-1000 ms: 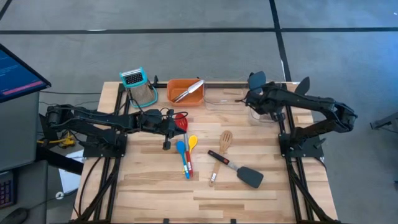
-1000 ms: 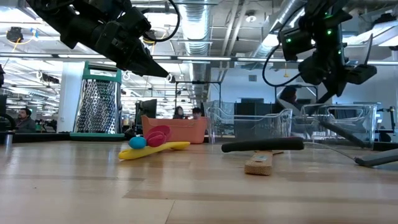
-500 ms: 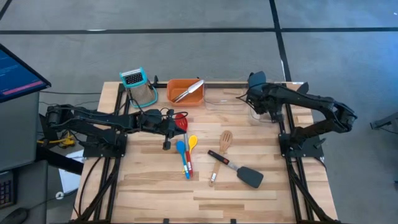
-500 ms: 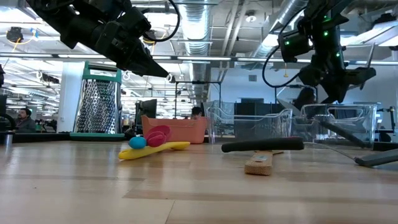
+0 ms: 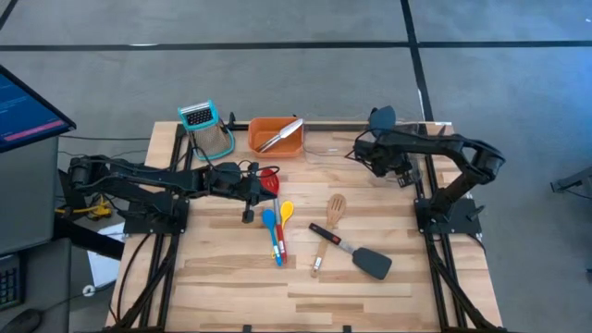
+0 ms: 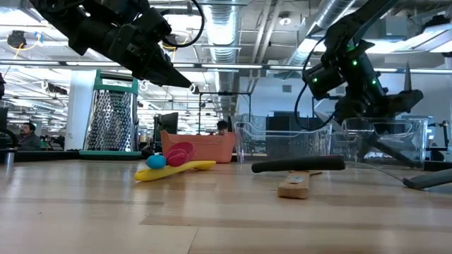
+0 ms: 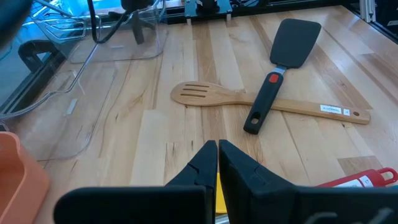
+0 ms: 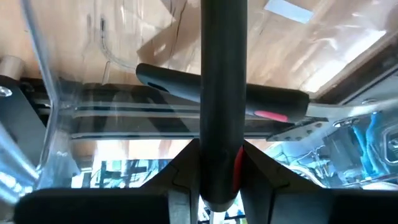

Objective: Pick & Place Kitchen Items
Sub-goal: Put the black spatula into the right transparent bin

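My right gripper [image 5: 368,155] hangs over the clear bins [image 5: 333,148] at the far right, shut on a black spatula [image 8: 222,56]. A second black spatula [image 8: 186,84] with a red mark lies in the bin below it. My left gripper [image 5: 264,182] hovers shut and empty above the red spoon [image 5: 271,174]. Blue [image 5: 269,222] and yellow [image 5: 287,211] spoons lie beside it. Mid-table, a third black spatula [image 5: 356,252] lies across a wooden fork-like spatula [image 5: 328,231]. Silver tongs [image 5: 280,134] rest in the orange tray [image 5: 259,129]. My right gripper pinches the black spatula's handle [image 8: 222,127] between its two fingers [image 8: 186,165], beside a red mark on the handle. The handle runs on ahead, in line with the fingers, which slant down toward the table's right. Its far end leaves the wrist view.
A steel box grater [image 5: 205,125] with a teal handle stands at the far left, next to the tray. The clear bins' thin walls [image 6: 282,137] rise at the far right. Bare wood [image 5: 231,277] fills the table's near half.
My right gripper has sunk toward the clear bin and gone a little toward the table's left, tipping more steeply downward. The black spatula has come down with it, still between the fingers.
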{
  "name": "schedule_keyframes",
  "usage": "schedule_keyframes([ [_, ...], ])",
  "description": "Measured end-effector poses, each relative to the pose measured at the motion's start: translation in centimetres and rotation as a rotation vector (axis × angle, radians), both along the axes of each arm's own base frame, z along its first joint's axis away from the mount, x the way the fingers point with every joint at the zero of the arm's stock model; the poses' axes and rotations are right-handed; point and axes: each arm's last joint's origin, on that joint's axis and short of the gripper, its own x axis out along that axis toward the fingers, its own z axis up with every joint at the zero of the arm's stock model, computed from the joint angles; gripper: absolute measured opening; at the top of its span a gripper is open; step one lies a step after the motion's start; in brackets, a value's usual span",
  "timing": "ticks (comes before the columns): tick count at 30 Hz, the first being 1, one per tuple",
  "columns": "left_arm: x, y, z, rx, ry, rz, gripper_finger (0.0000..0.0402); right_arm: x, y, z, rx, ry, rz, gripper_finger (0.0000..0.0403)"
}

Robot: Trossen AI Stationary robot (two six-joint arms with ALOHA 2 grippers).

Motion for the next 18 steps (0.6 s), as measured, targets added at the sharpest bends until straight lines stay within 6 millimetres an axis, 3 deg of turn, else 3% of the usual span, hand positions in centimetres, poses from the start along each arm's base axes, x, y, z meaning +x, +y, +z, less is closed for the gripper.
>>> schedule_keyframes([
  [3,0.0,0.0,0.0,0.000,0.000,0.000,0.0002,0.2,0.1,-0.2,0.011,0.015,0.009,0.0086],
  [8,0.0,0.0,0.0,0.000,0.000,0.000,0.0002,0.3,0.0,0.2,-0.059,0.031,0.044,0.0193],
  [11,0.0,0.0,0.0,0.000,0.000,0.000,0.0002,0.6,-0.2,1.5,-0.162,0.021,0.076,0.0235],
  [14,0.0,0.0,0.0,0.000,0.000,0.000,0.0002,1.2,-0.5,2.8,-0.205,-0.026,0.079,0.0246],
  [18,0.0,0.0,0.0,0.000,0.000,0.000,0.0002,2.3,-0.7,4.5,-0.257,-0.110,0.057,0.0231],
])
